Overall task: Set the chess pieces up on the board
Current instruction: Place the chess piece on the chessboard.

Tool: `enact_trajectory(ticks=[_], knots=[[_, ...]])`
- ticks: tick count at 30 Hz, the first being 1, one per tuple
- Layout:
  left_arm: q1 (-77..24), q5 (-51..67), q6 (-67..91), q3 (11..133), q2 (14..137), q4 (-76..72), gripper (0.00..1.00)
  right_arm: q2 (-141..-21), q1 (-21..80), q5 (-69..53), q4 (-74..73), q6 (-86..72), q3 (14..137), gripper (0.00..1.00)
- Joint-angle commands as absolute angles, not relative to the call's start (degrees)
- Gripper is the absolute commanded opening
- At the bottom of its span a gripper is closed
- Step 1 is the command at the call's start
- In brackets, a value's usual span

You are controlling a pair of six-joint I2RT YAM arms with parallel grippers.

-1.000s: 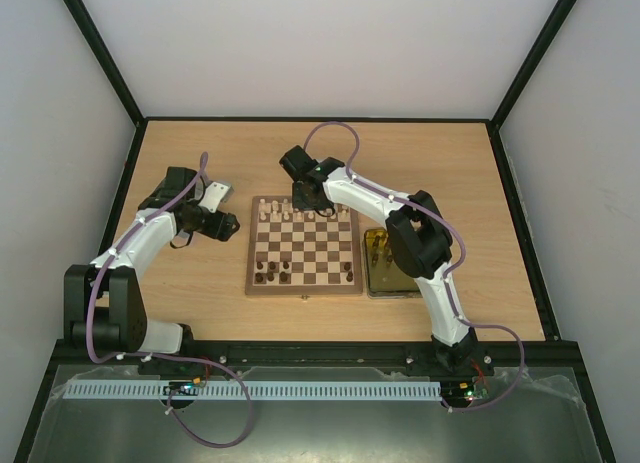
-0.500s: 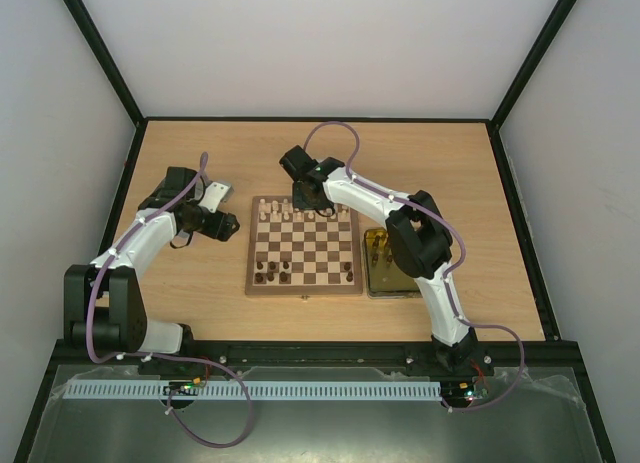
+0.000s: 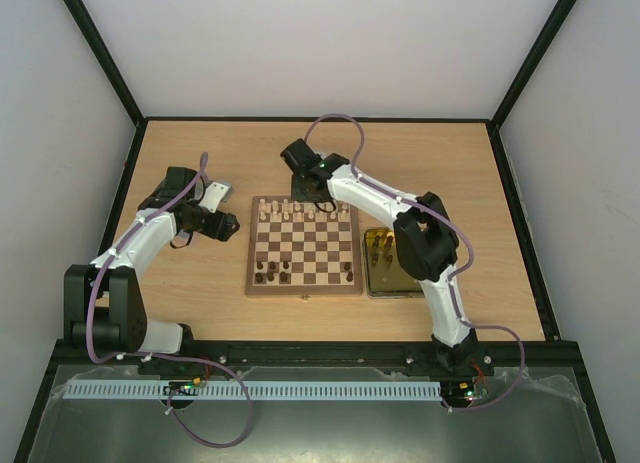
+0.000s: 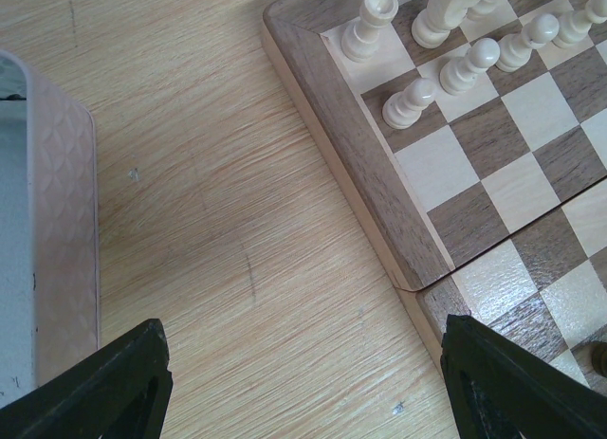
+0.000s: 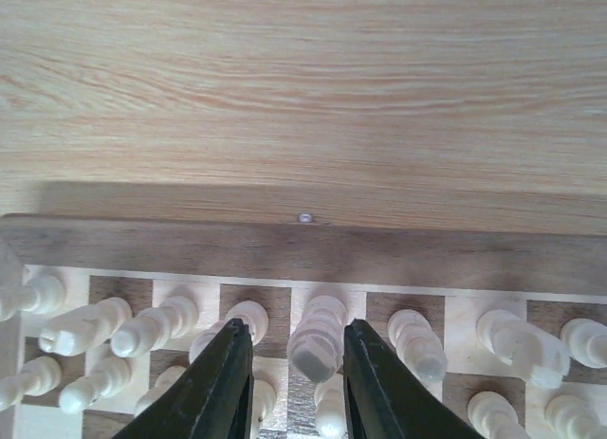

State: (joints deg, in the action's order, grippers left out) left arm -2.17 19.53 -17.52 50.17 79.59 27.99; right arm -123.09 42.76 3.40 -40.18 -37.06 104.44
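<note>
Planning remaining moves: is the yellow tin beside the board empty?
Not empty. The yellow tin holds several dark chess pieces, bunched toward its far end; their number is unclear.

Seen from above, the chess pieces (image 3: 300,214) are too small to tell one kind from another, and the right arm covers the right part of the yellow tin (image 3: 380,279). The left wrist view cuts off the board (image 4: 332,145) at the top and right edges and the lid (image 4: 62,221) at the left. In the right wrist view, the nearest pale pieces run off the bottom edge, some behind the right pincer (image 5: 297,330).
</note>
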Motion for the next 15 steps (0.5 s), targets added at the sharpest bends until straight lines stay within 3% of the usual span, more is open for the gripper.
enact_trajectory(ticks=[1,10,15], knots=[[-1.76,19.91,-17.93,49.66,79.16,28.30,0.79,-119.31,42.54,5.28,-39.70,-36.84,103.91,0.26],[-1.76,19.42,-17.58,49.76,79.09,28.04,0.79,-105.45,42.54,7.72,-36.77,-36.71,93.48,0.23],[-1.76,19.34,-17.67,49.40,79.17,27.71,0.79,-90.29,42.54,11.94,-35.71,-37.16,79.53,0.24]])
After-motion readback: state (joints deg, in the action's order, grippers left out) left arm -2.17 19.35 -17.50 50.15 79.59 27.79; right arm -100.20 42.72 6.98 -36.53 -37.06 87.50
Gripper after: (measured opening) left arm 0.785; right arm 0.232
